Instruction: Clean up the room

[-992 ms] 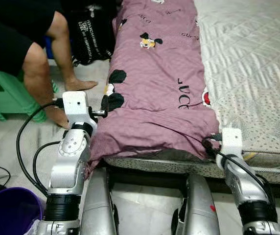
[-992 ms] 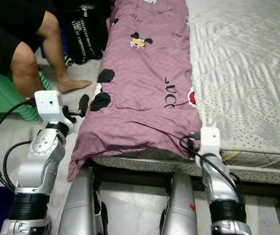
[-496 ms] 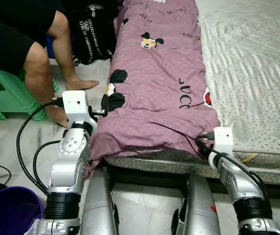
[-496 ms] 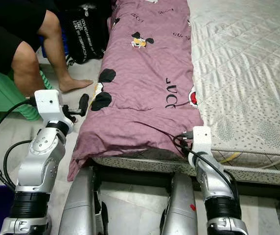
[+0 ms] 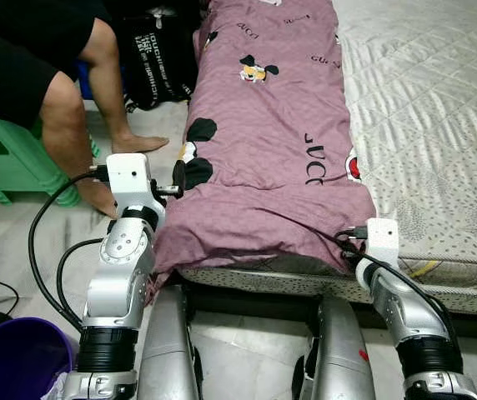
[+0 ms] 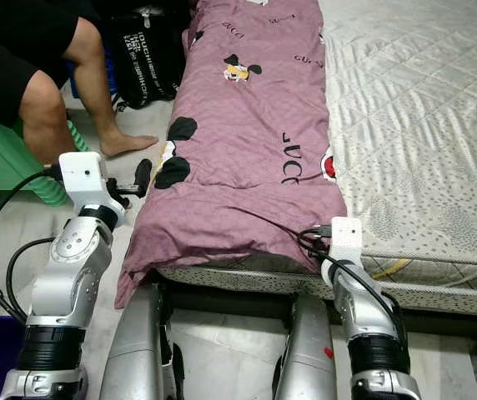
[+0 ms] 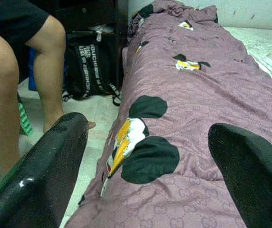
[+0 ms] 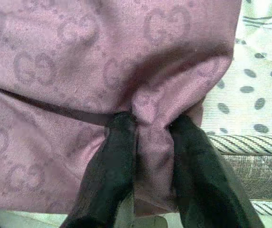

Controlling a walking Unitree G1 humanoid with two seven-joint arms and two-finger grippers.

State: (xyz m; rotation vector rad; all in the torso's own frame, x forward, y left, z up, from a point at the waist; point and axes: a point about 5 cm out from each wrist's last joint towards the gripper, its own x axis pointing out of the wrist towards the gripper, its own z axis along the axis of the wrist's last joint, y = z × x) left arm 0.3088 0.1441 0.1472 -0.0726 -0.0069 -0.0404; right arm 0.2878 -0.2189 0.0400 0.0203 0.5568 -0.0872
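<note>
A long folded purple blanket (image 5: 263, 125) with cartoon prints lies along the left side of the mattress (image 5: 439, 108). Its near end hangs over the bed's front edge. My right gripper (image 8: 152, 126) is shut on a pinched fold of the blanket at its near right corner (image 5: 357, 218); the black fingers (image 8: 121, 142) squeeze the cloth between them. My left gripper (image 7: 148, 130) stands open beside the blanket's near left corner, level with a black and yellow print (image 7: 143, 152), with nothing between its fingers (image 5: 178, 175).
A person (image 5: 55, 92) sits on a stool at the left, foot near the bed. A black backpack (image 5: 159, 62) leans against the bed behind them. The green stool (image 5: 13, 158) stands at far left, and a purple bin (image 5: 13, 358) at the near left.
My right wrist has shifted a little to the left along the bed's front edge, staying at the blanket's corner. The left arm has not moved.
</note>
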